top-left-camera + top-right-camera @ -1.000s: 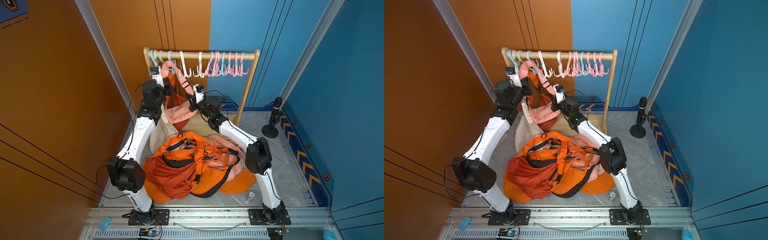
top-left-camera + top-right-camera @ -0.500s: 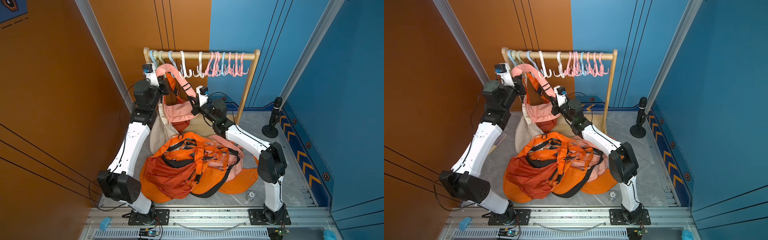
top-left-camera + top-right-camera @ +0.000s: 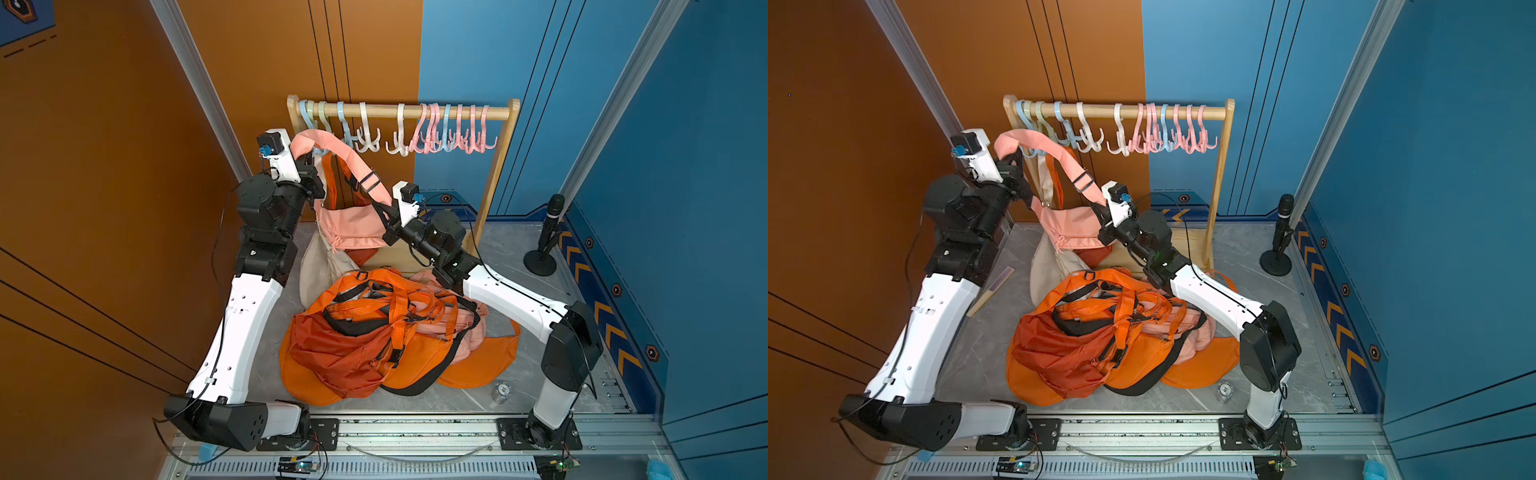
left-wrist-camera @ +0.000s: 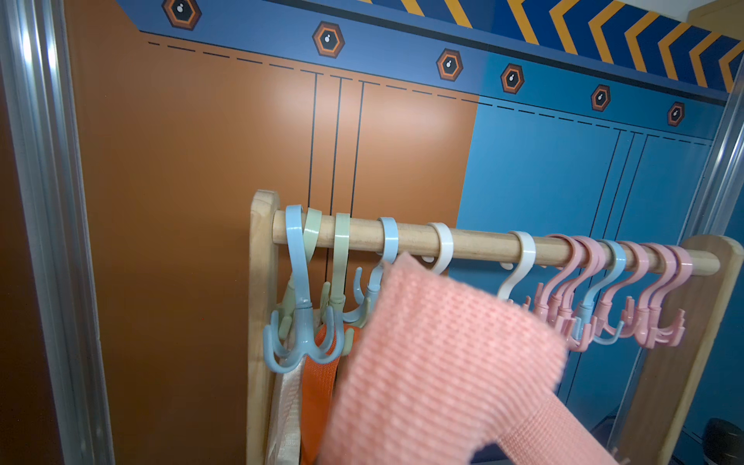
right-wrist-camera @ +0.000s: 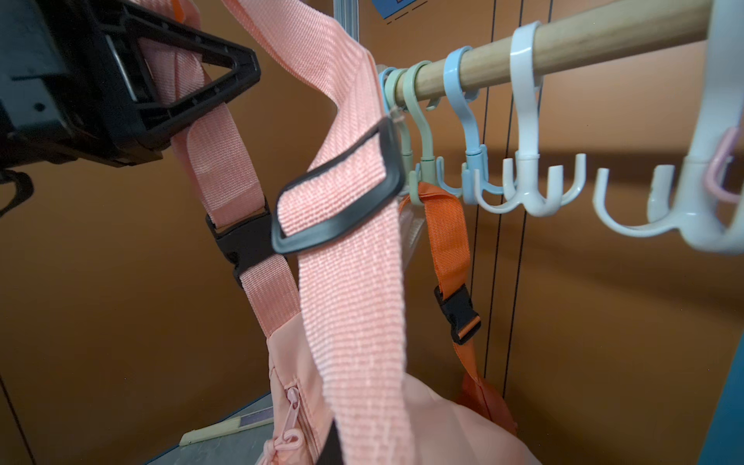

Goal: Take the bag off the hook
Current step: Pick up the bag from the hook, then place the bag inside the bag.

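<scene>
Right wrist: one pink bag [image 5: 443,422]

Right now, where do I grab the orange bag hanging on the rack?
Likely its orange strap between green hook and black buckle: flat webbing, hanging exposed. Come from the rack's front, beside the pink strap; the wall is behind.

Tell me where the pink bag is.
In both top views the pink bag hangs near the wooden rack's left end, its strap held by the left gripper and right gripper.

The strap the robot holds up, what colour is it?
The strap is salmon pink, with a black buckle; the right wrist view shows it best.
</scene>
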You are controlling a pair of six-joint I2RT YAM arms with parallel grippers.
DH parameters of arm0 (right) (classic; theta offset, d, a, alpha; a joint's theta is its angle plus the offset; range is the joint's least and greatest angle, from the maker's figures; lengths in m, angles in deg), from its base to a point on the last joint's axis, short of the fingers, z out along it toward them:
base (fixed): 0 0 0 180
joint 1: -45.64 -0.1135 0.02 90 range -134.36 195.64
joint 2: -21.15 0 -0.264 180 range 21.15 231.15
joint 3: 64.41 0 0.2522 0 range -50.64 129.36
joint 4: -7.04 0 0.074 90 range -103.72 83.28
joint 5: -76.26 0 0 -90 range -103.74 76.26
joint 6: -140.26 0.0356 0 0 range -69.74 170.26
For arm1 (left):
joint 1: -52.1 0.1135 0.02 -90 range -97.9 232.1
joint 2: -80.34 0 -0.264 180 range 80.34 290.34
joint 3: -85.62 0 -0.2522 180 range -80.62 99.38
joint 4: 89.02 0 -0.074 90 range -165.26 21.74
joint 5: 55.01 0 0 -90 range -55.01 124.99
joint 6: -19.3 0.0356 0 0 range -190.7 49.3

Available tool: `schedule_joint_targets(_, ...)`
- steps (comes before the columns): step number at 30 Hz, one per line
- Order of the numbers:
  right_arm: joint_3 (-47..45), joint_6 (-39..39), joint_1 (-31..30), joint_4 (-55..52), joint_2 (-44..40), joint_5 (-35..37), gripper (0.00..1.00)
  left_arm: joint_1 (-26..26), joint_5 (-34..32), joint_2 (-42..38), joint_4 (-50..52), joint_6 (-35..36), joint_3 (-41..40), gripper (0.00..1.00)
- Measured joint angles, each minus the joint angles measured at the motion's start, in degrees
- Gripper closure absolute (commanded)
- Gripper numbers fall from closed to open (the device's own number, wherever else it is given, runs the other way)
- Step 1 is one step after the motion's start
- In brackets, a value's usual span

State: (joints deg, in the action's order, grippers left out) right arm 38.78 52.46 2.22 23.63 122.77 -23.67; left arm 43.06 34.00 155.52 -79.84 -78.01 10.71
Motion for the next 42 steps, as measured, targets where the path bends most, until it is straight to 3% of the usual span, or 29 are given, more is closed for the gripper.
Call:
schedule_joint_targets(11, -9.57, -3.34, -7.87, -1.44, -11.21, 3.17, 1.0, 0.24, -3.15, -16.9, 2.73, 3.89, -10.03, 1.0)
schedule_joint_targets(25, -26.8, -5.4, -24.26, -3.76, -25.14, 6.84, 1.0, 0.52, -12.57, -40.7, 9.9, 11.69, -21.27, 1.0)
schedule_joint_targets(34, -37.22, -2.97, -26.45, -1.86, -27.41, 11.91, 1.0, 0.52, -12.76, -41.59, 11.93, 13.2, -28.83, 1.0)
schedule_joint_targets(42, -47.93, 1.11, -25.94, 0.11, -29.31, 17.66, 1.0, -0.98, -11.19, -36.06, 9.73, 7.85, -39.15, 1.0)
